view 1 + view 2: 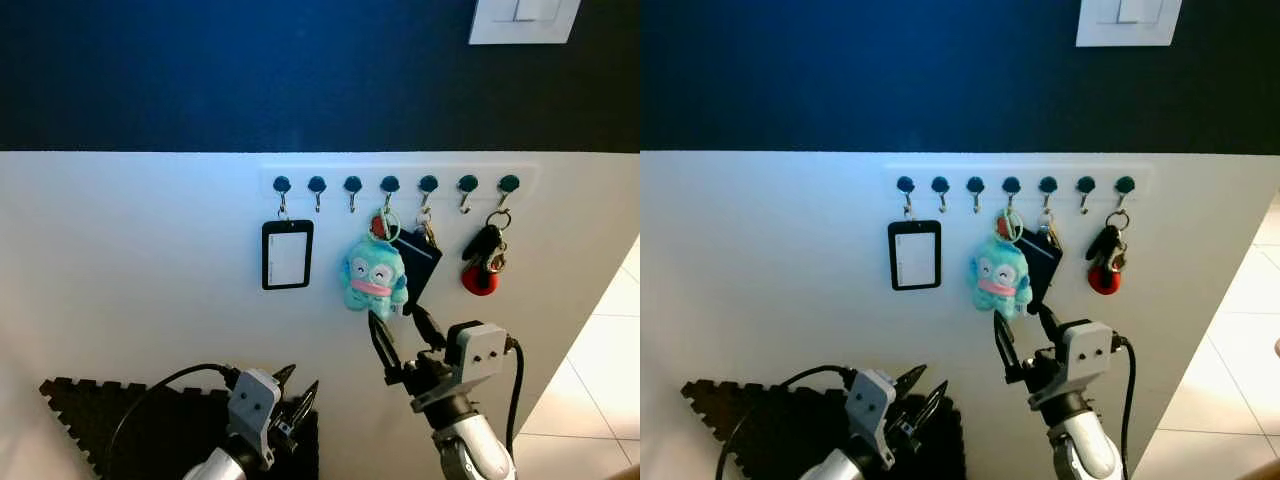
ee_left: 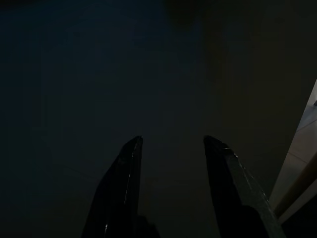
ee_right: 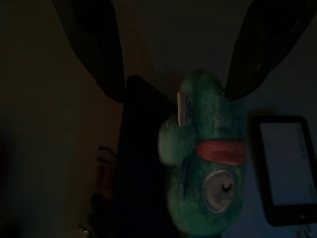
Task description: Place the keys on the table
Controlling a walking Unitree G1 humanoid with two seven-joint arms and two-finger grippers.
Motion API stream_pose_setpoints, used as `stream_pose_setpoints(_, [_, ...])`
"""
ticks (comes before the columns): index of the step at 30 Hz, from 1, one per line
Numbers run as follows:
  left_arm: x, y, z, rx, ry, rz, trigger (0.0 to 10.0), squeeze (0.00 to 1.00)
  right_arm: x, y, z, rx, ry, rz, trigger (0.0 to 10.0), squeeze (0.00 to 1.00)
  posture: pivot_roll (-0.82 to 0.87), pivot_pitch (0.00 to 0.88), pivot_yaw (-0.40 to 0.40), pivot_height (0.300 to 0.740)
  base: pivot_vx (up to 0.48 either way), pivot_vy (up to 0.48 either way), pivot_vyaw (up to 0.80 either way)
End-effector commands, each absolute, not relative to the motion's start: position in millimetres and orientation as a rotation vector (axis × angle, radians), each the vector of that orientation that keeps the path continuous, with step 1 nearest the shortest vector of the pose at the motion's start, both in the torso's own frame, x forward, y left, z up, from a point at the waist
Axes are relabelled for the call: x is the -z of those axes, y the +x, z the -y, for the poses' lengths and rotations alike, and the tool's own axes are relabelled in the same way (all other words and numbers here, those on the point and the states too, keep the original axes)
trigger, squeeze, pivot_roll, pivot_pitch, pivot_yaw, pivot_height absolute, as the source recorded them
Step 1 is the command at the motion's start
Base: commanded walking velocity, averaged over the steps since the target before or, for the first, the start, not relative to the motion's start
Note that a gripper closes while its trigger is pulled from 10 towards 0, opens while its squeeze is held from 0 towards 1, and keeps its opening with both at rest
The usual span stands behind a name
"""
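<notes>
The right hand (image 1: pixel 405 335) is raised toward the wall, its two black fingers spread apart and pointing up just beneath the teal plush keychain (image 1: pixel 374 277). In the right wrist view the plush (image 3: pixel 208 158) hangs between the two finger tips, which stand either side of its lower end without clearly touching it. The plush hangs by a ring from the middle hook of the hook rail (image 1: pixel 400 182), a white strip with seven dark knobs fixed along the top of the white lower wall. Just beside it, on the next hook toward the rail's right end, hangs a dark blue card holder (image 1: pixel 417 262) with keys; it partly sits behind the plush. At the rail's right end hangs a black car key with a red fob (image 1: pixel 483 262). On the left end hook hangs a black-framed badge holder (image 1: pixel 287 254), well apart from the plush.

The left hand (image 1: pixel 296 403) is held low, near a black foam mat (image 1: pixel 110 415) with a toothed edge on the table; its fingers stand apart in the dark left wrist view (image 2: pixel 171 188). A white light switch (image 1: pixel 524 20) sits on the dark blue upper wall.
</notes>
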State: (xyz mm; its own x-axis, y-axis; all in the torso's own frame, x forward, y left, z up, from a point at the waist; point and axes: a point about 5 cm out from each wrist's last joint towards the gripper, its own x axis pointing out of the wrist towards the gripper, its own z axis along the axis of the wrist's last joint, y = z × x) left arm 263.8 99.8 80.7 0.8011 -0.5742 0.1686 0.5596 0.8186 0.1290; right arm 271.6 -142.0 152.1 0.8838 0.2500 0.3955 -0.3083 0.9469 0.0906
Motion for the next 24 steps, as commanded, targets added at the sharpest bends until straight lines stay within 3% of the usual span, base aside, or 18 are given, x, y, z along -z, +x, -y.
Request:
stream_pose_setpoints(1, [-78,261,-105,0.619,0.104,0.187,10.0,0.0,-159,268,149,-0.255,0.147,0.422,10.0,0.0,0.01,0.053,0.028,0.74,0.0,0.0,0.0])
stream_pose_setpoints(7, [-78,261,-104,0.623,0.107,0.187,10.0,0.0,-169,268,159,-0.211,0.162,0.463,10.0,0.0,0.01,0.051,0.032,0.74,0.0,0.0,0.0])
stream_pose_setpoints(24, [-78,261,-104,0.622,0.111,0.186,10.0,0.0,-170,254,123,-0.393,0.184,0.434,10.0,0.0,0.01,0.053,0.027,0.74,0.0,0.0,0.0])
